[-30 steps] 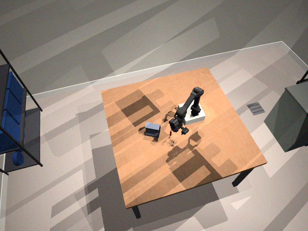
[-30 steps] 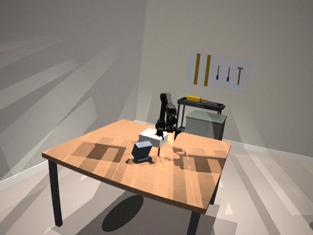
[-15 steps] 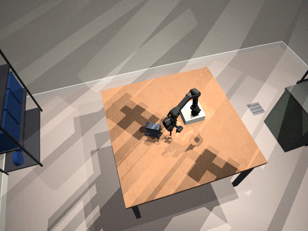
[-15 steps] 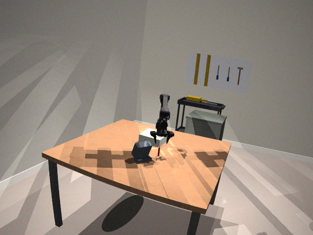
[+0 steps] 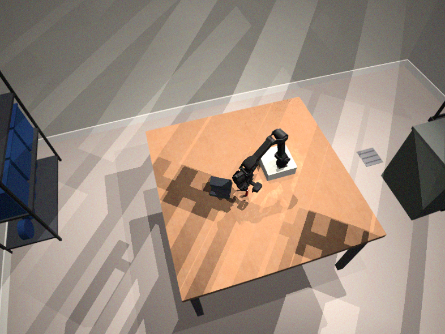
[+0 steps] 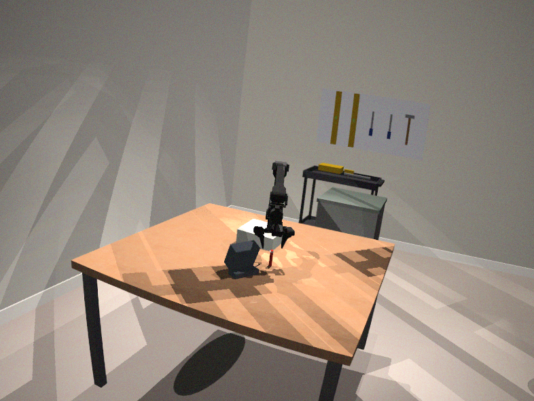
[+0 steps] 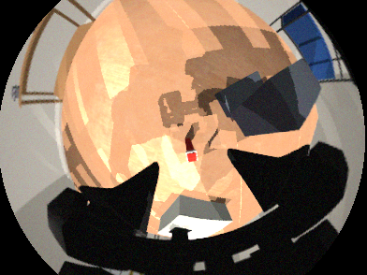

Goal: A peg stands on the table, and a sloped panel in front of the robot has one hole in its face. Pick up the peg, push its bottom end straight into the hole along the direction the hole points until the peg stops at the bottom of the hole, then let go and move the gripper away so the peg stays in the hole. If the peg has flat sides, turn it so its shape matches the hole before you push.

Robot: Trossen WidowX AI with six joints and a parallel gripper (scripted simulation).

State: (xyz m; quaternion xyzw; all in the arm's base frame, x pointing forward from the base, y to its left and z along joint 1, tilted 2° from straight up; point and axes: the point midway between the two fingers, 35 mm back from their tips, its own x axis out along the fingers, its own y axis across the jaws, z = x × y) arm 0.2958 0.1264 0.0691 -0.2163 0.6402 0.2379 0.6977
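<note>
A thin dark red peg [image 5: 246, 193] [image 6: 270, 259] [image 7: 191, 155] stands upright on the table [image 5: 201, 144] [image 6: 151, 241] [image 7: 140, 42]. Its top is bright red with a pale edge and looks square in the wrist view. My gripper [image 6: 272, 247] [image 7: 194, 159] is open and empty, pointing down above the peg. In the wrist view the peg top shows between the two fingertips. The dark blue-grey sloped panel [image 5: 220, 187] [image 6: 242, 257] [image 7: 276, 100] stands close beside the peg. Its hole cannot be made out in these views.
The white base block [image 5: 280, 174] [image 6: 245, 235] [image 7: 197, 226] under the arm is behind the peg. Patchy shadows lie over the table. A shelf with blue bins [image 5: 16, 154] [image 7: 309, 42] stands beyond the table, and a grey-green cabinet [image 5: 420, 172] [image 6: 349, 215] stands on the other side.
</note>
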